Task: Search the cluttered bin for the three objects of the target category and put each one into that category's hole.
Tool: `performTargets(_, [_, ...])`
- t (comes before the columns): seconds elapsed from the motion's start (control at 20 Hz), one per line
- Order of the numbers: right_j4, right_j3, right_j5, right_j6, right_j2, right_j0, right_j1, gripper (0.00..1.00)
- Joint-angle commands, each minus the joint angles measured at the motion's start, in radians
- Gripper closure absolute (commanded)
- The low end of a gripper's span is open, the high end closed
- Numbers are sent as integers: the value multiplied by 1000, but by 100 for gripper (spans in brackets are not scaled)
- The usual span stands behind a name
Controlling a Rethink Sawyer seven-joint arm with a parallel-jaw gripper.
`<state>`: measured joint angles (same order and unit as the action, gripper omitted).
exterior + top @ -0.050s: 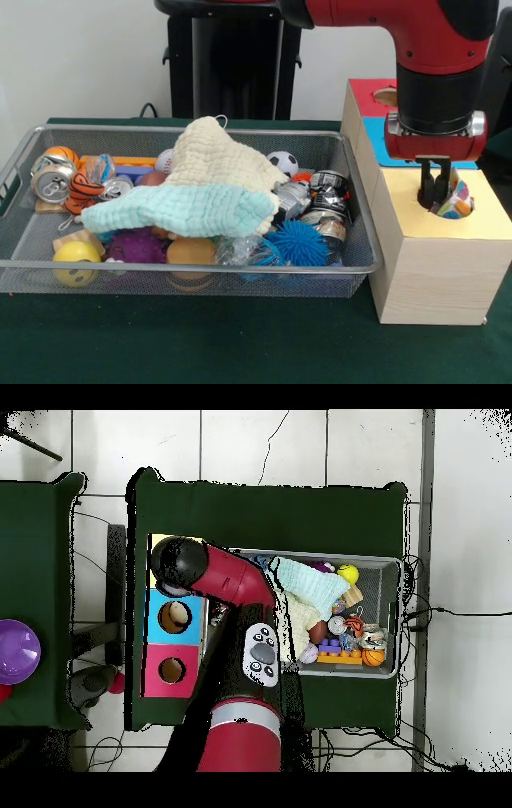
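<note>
The wooden box (438, 264) is sitting nearest, beside the bin (184, 276). The gripper (436, 192) is hanging over its yellow hole, closed and empty beside a colourful ball (456, 200); a cloth (200, 188) is covering the remaining clutter.

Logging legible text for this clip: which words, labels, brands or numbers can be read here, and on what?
None can be read.
Dark printed can in the wire bin: markings too blurred to read.
Crushed silver can: no legible print.
Sorting box and gripper: no text visible.
</note>
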<state>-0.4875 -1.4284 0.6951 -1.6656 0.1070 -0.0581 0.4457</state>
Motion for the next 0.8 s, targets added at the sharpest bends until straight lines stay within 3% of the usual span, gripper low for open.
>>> performTargets(0.05, [-23, -121, 115, -204, -92, 42, -59, 100])
performTargets(0.3, [-85, -201, 64, -173, -167, 74, -21, 100])
performTargets(0.45, [-159, -264, -35, -134, -244, 107, 8, 100])
performTargets(0.8, [-205, -277, -103, -115, -314, 144, 6, 100])
